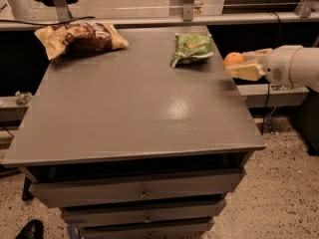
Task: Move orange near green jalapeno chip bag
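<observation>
The orange (pixel 233 59) is held in my gripper (pixel 240 64), whose cream fingers are shut on it. The gripper reaches in from the right and hangs in the air at the table's right edge, a little right of the green jalapeno chip bag (pixel 191 48). The light-green bag lies flat on the grey table (pixel 129 108) near its far right corner. The orange is above table height and a short gap separates it from the bag.
A larger brown-and-tan snack bag (pixel 79 37) lies at the table's far left corner. Drawers (pixel 142 193) sit under the tabletop. A rail and metal posts (pixel 187 1) run behind the table. A dark shoe (pixel 30 230) is on the floor at the lower left.
</observation>
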Robot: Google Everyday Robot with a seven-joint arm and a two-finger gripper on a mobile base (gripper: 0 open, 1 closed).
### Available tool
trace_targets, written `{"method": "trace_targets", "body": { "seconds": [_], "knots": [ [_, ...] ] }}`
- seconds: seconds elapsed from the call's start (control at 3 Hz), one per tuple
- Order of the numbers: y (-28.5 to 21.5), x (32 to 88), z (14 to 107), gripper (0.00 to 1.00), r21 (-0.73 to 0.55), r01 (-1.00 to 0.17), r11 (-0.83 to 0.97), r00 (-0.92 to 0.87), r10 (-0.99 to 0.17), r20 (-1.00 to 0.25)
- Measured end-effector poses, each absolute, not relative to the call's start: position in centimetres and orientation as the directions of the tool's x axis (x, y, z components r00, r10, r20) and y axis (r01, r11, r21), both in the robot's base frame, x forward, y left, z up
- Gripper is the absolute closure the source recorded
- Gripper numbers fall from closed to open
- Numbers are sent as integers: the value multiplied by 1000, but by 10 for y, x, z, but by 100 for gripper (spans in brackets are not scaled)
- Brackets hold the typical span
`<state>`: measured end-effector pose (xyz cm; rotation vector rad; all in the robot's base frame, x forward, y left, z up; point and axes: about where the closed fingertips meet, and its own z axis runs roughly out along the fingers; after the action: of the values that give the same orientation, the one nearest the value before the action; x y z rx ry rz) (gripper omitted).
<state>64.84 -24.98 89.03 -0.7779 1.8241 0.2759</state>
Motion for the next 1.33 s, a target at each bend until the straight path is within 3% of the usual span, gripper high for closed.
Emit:
{"method": "trace_targets", "body": {
  "seconds": [1.0,1.33],
  "knots": [
    [-196,716,853,100,-107,-706,700,-183,-326,-927],
    [-183,723,851,82,-96,-725,682,-176,-319,-931]
  ]
}}
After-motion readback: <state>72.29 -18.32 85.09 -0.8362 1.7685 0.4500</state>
